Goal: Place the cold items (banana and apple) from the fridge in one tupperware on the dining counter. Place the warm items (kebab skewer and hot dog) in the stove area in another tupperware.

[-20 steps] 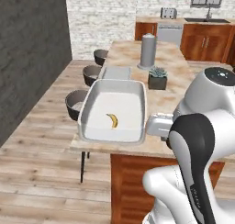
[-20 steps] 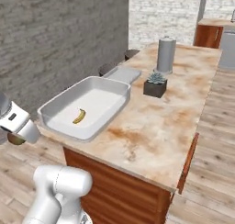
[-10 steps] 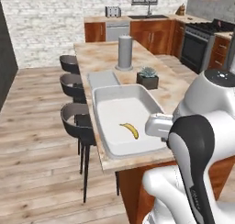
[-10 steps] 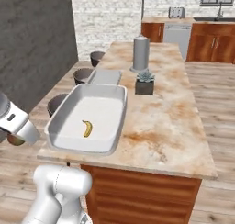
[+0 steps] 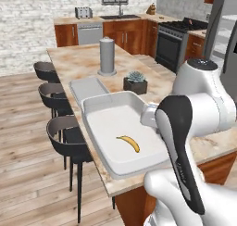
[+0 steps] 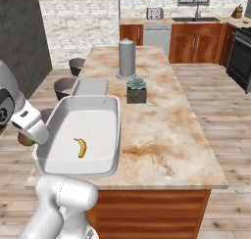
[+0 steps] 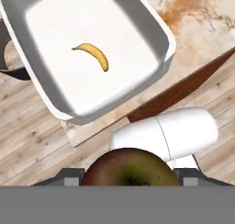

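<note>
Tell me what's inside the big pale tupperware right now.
Inside the tupperware lies the banana alone, flat on the floor near its middle. The apple sits in the claw, not yet in it. Nothing inside is covered.

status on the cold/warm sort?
Done: banana lies in the pale tupperware on the counter. In hand: gripper holds the apple, not yet over the tray. Left: drop the apple in, then kebab and hot dog into the grey tray.
</note>
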Robot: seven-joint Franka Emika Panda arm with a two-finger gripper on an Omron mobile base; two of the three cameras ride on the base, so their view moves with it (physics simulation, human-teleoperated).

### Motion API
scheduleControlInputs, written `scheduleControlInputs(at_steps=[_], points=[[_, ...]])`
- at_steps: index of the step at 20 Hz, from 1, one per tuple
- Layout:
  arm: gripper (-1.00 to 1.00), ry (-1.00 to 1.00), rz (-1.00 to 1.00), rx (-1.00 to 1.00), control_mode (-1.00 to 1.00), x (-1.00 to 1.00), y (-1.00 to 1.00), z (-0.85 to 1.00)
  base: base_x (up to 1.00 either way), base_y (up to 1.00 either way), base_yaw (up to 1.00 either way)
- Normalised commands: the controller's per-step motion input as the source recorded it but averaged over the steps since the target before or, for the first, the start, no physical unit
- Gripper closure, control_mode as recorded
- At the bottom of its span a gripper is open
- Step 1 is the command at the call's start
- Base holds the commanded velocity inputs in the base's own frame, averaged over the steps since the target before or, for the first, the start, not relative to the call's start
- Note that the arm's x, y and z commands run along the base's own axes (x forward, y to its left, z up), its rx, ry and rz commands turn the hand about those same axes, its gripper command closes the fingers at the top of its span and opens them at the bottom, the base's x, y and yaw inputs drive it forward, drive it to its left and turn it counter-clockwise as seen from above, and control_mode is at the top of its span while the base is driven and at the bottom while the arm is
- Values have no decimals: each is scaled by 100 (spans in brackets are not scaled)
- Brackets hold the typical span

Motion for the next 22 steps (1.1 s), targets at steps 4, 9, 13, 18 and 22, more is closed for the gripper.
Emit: scheduleControlInputs(at_steps=[4, 9, 13, 18, 22], points=[[100, 28, -5, 5, -100, 100, 0, -14, 0, 0, 0], [100, 11, 0, 0, -100, 85, 4, -59, 0, 0, 0], [100, 0, 0, 0, -100, 78, 1, -60, 0, 0, 0], [100, 0, 0, 0, -100, 77, 0, -53, 0, 0, 0], [100, 0, 0, 0, -100, 71, 0, -50, 0, 0, 0]])
